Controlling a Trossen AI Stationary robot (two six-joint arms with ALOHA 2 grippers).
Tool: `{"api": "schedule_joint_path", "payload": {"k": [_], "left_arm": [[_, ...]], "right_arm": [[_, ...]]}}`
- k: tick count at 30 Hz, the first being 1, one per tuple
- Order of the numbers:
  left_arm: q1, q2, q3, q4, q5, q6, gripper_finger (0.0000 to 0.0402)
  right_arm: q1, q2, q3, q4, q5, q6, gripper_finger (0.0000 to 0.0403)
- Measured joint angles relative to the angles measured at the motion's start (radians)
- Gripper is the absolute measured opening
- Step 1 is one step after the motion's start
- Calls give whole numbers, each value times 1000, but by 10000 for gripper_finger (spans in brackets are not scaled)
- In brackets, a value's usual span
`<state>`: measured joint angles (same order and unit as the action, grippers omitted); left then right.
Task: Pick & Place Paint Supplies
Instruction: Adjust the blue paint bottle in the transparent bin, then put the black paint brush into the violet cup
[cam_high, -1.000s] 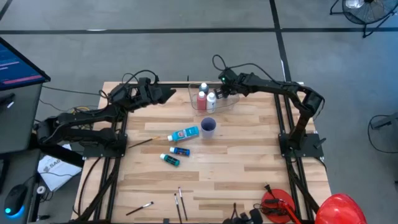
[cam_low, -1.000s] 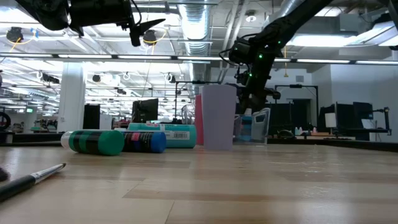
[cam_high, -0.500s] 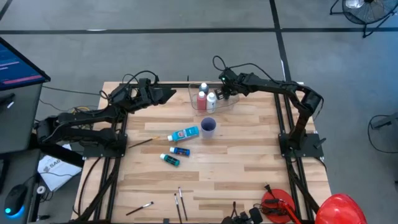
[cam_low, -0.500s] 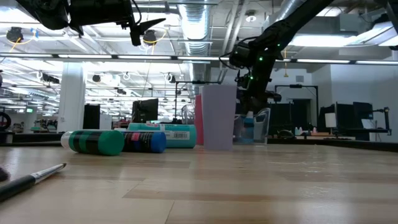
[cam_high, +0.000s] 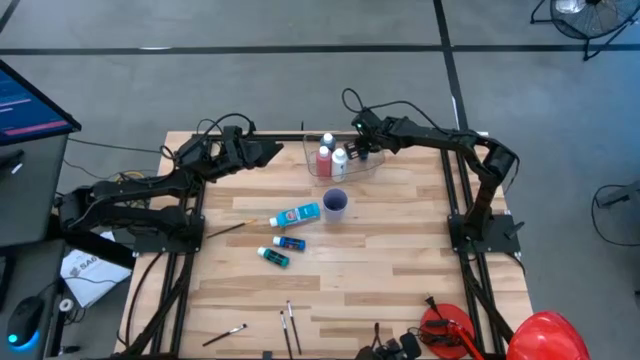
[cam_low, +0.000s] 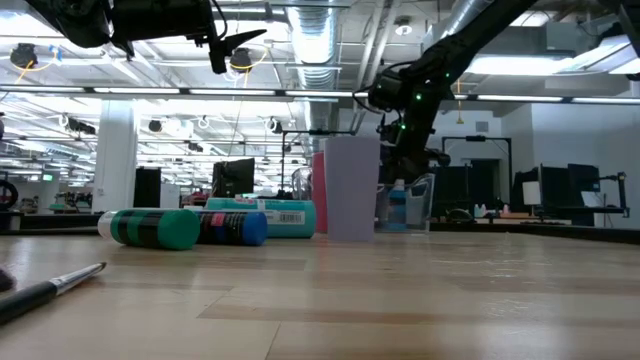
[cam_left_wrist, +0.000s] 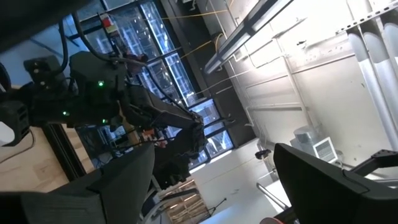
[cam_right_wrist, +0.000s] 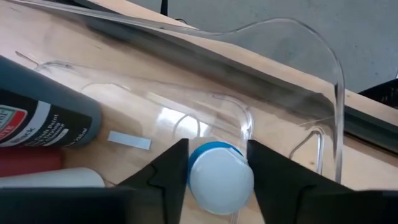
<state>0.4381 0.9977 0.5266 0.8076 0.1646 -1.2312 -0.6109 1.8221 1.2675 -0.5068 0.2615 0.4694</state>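
My right gripper (cam_high: 353, 152) reaches down into the clear tub (cam_high: 372, 166) at the table's far middle, opening around a blue paint bottle with a white cap (cam_right_wrist: 221, 180). Inside the tub also lie a black bottle (cam_right_wrist: 43, 121), a red one (cam_high: 324, 162) and a white one (cam_high: 340, 160). On the bare wood lie a larger light blue bottle (cam_high: 297, 214), a small blue bottle (cam_high: 290, 242) and a teal bottle (cam_high: 273, 257), all on their sides. My left gripper (cam_high: 272, 150) hangs open high over the table's far left, holding nothing. My right gripper has the blue bottle between its two fingers (cam_right_wrist: 168, 177), at the blue collar (cam_right_wrist: 211, 149) and white cap. The fingers slant down from the table's right side. The bottle stands upright inside the tub, cap up; its base is hidden by the cap and fingers.
A blue-purple cup (cam_high: 335, 202) stands upright just in front of the tub. Thin brushes lie left of the bottles (cam_high: 225, 229) and near the front edge (cam_high: 290, 322), (cam_high: 225, 333). Red gear (cam_high: 447, 330) sits at the front right corner.
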Motion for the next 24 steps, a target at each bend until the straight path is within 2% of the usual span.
{"api": "schedule_joint_path", "payload": {"k": [4,10,24], "left_arm": [[0,0,0,-1,0,0,323],[0,0,0,-4,0,0,323],[-2,0,0,-7,4,1,323]], "right_arm": [[0,0,-1,-2,0,1,185],[2,0,-1,-1,-2,-1,211],[2,-2,79,-12,1,-58,227]]}}
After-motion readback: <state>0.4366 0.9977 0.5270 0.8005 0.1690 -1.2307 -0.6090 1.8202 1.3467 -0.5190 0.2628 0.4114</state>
